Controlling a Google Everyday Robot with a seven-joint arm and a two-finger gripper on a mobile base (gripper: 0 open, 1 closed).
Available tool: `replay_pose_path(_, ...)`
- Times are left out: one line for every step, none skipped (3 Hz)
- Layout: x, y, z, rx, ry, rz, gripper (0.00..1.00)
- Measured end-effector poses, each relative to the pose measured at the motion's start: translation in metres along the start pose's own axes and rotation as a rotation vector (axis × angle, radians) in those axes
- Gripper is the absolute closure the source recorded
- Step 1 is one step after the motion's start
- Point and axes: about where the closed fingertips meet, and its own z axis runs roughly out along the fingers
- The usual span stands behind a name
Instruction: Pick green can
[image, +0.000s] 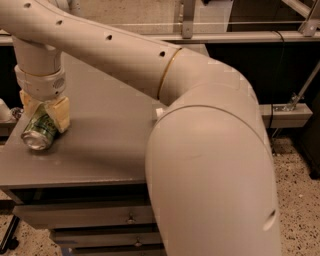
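We see the gripper (45, 119) low at the left end of the table (105, 160), hanging straight down from the arm's wrist (41, 82). Its two tan fingers (61, 114) are closing on either side of the green can (37, 136). The can lies on its side on the grey tabletop, near the left front corner, with its silver end turned toward us and its far half tucked between the fingers.

Just left of the gripper, at the table's edge, we make out a pale object (4, 111), cut off by the frame, and we cannot tell what it is. To the right the tabletop runs bare until the robot's arm (210, 165) crosses over it. The bulky elbow fills the foreground and hides the right part of the table. A small white bit (159, 112) peeks out at the arm's edge. Under the tabletop are drawers (85, 216). A speckled floor (300, 200) shows at the right.
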Motion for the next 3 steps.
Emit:
replay_pose_path(0.004, 0.006, -0.002, -0.008, 0.010, 0.034, 0.64)
replay_pose_path(0.008, 0.011, -0.029, 0.032, 0.010, 0.069, 0.87)
replay_pose_path(0.008, 0.013, -0.091, 0.176, -0.006, 0.104, 1.00)
